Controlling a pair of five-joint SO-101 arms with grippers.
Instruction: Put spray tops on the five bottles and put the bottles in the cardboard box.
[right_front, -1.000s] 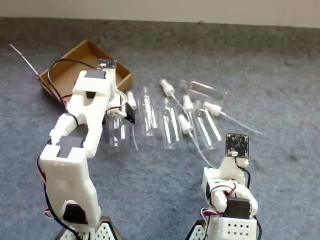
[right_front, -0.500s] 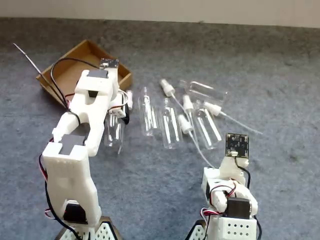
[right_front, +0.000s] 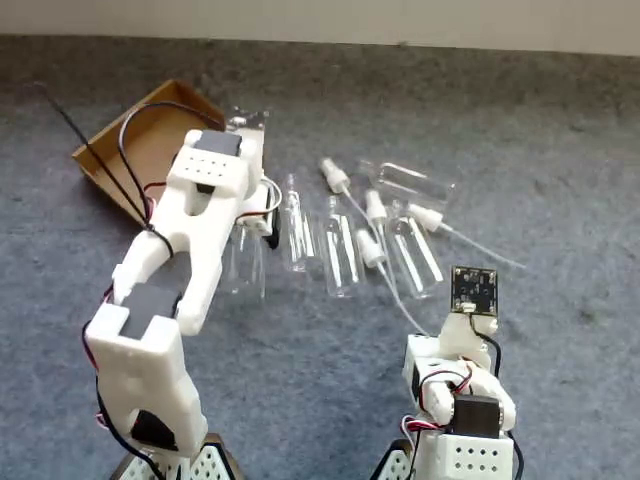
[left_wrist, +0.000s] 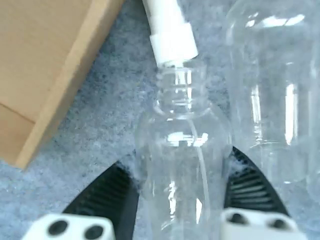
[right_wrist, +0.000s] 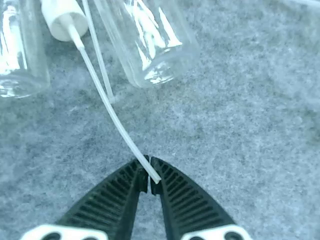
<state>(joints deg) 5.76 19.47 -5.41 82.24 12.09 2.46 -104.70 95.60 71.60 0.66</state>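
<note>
Upper left of the high view, we mark the cardboard box (right_front: 135, 150). Below and right of it, the left gripper (left_wrist: 182, 200) clamps a clear bottle (left_wrist: 182, 150) with a white spray top (left_wrist: 170, 35) at its neck. At centre, four more bottles (right_front: 340, 255) lie on the grey carpet (right_front: 560, 150) among loose spray tops (right_front: 375, 210). Lower right, the right gripper (right_wrist: 149, 175) is pinched narrowly on the thin tube (right_wrist: 107, 105) of one such top.

Between the left gripper (left_wrist: 180, 167)'s ribbed, matt black plastic fingers (left_wrist: 107, 197) sits a clear, glossy plastic bottle (left_wrist: 182, 125). Past the fingertips, the spray top (left_wrist: 170, 35) is smooth white plastic. Beside them there's a matt brown cardboard box (left_wrist: 45, 65) on rough grey carpet (left_wrist: 100, 115).
</note>
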